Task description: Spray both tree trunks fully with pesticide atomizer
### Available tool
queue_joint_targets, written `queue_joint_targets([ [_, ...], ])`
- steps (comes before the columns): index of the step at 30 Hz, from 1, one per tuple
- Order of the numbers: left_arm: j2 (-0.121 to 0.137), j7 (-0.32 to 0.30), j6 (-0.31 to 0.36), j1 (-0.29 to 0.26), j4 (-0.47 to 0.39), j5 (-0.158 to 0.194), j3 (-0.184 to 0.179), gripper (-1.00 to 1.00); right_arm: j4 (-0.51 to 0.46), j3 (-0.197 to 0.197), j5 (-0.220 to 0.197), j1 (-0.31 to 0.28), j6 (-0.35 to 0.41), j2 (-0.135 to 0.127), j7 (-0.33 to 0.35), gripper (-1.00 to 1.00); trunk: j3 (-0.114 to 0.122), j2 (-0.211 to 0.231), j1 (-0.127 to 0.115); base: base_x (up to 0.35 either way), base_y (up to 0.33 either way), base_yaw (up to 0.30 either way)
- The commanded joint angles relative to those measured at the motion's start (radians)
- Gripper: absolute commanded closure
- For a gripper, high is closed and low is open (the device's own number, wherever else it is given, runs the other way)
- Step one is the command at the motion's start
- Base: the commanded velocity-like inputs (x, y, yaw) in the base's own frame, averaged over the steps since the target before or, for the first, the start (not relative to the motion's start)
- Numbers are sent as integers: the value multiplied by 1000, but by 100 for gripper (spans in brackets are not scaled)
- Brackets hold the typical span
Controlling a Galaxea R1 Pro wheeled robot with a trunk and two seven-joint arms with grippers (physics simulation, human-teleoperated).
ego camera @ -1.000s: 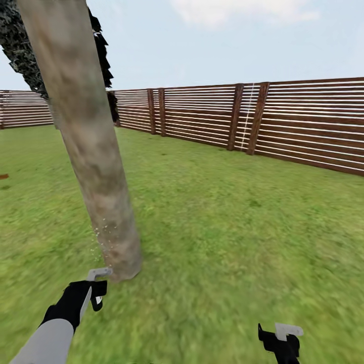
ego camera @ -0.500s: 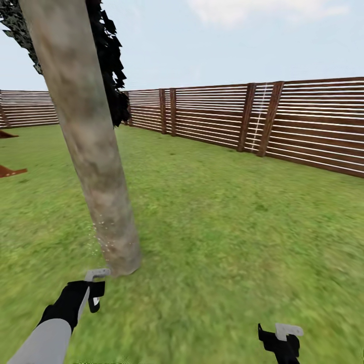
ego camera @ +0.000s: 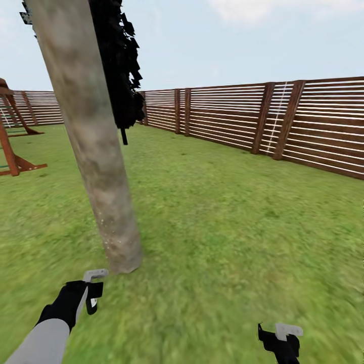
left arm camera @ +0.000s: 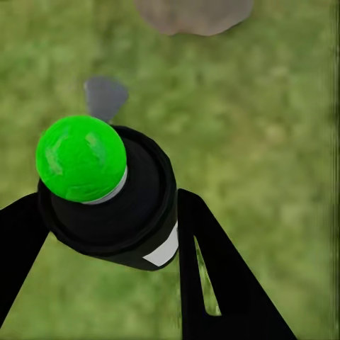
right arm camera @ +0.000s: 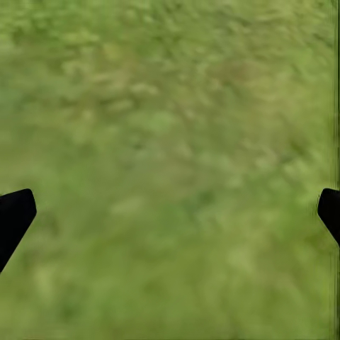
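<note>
Since the earlier frames my head camera has swung, so the fence (ego camera: 263,124) has slid toward the right of the frame and a wooden swing frame (ego camera: 14,136) has come into sight at the left edge; both arms sit at the same spots low in the picture.

Head view: the tree trunk (ego camera: 93,146) leans from the upper left down to the lawn (ego camera: 227,217) at lower left of centre, with dark foliage (ego camera: 119,65) behind its upper part. Pale specks dot the trunk low down. My left gripper (ego camera: 91,290) hangs just below the trunk's base, near it but not touching. My right gripper (ego camera: 283,338) sits at the lower right over bare grass.

Left wrist view: the left gripper (left arm camera: 106,212) is clamped on the pesticide atomizer (left arm camera: 117,205), a dark bottle with a white band; its tip (left arm camera: 81,157) here renders bright green. The trunk base (left arm camera: 193,14) lies ahead of it.

Right wrist view: the right gripper (right arm camera: 170,212) is spread wide, fingertips (right arm camera: 14,212) at opposite edges, nothing between them.
</note>
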Motion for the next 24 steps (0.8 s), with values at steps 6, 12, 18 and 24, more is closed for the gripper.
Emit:
queue_joint_targets([
  [6,2,-8,4,-1,-2,-10,9,100,-1,9,-5,0,-1,0,-5,-100,-1,0,0,122,-274,50],
  [12,42,-6,-13,66,31,-10,15,100,0,9,-5,0,-1,0,-5,-100,-1,0,0,212,-215,200],
  [18,26,-6,-60,68,56,-2,15,100,0,10,-4,0,-1,-2,-4,-100,-1,0,0,242,-185,9],
  [24,23,-5,-103,67,47,-2,16,100,0,9,-3,0,-1,-2,-4,-100,-1,0,0,273,-169,0],
])
